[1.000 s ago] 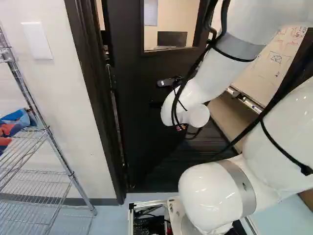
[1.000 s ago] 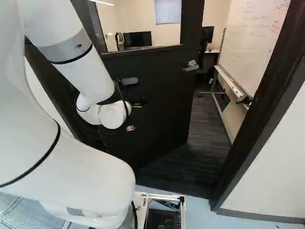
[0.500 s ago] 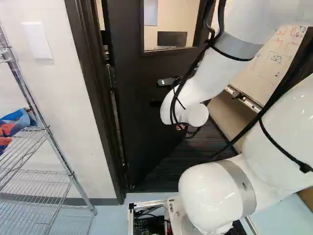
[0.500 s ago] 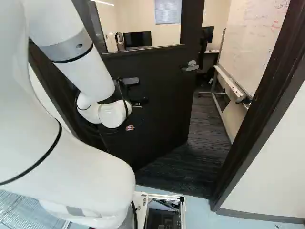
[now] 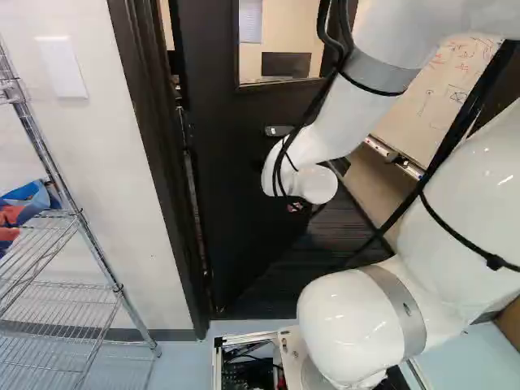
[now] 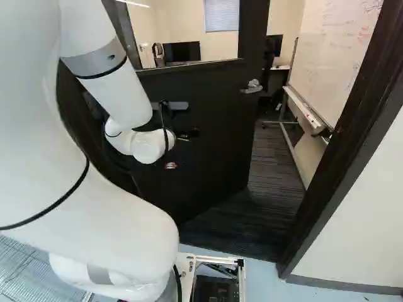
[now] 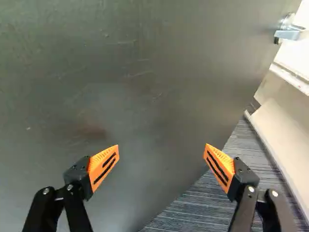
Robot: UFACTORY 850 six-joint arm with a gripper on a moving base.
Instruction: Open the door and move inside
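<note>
In the right base view my gripper [image 6: 186, 134] is a dark shape in front of the black door [image 6: 217, 145], left of the silver lever handle [image 6: 252, 87]. The door stands ajar, swung into the room beyond, with a gap on its handle side. Seen from the wrist, the gripper [image 7: 162, 151] has its orange-padded fingers wide apart, with only the door's flat face [image 7: 145, 87] ahead and nothing held. The handle [image 7: 288, 32] shows there far off to one side, at the door's edge. Whether the fingertips touch the door I cannot tell.
The door frame's dark post [image 6: 343, 145] bounds the opening at the right of the right base view. Past it are striped carpet [image 6: 274, 176] and a wheeled whiteboard [image 6: 330, 56]. A wire shelf [image 5: 73, 244] stands beside the wall at the left of the left base view.
The arm has shifted: its wrist sits a little further left and higher in the left base view, while the forearm has moved right in the right base view. Base and door look unmoved.
</note>
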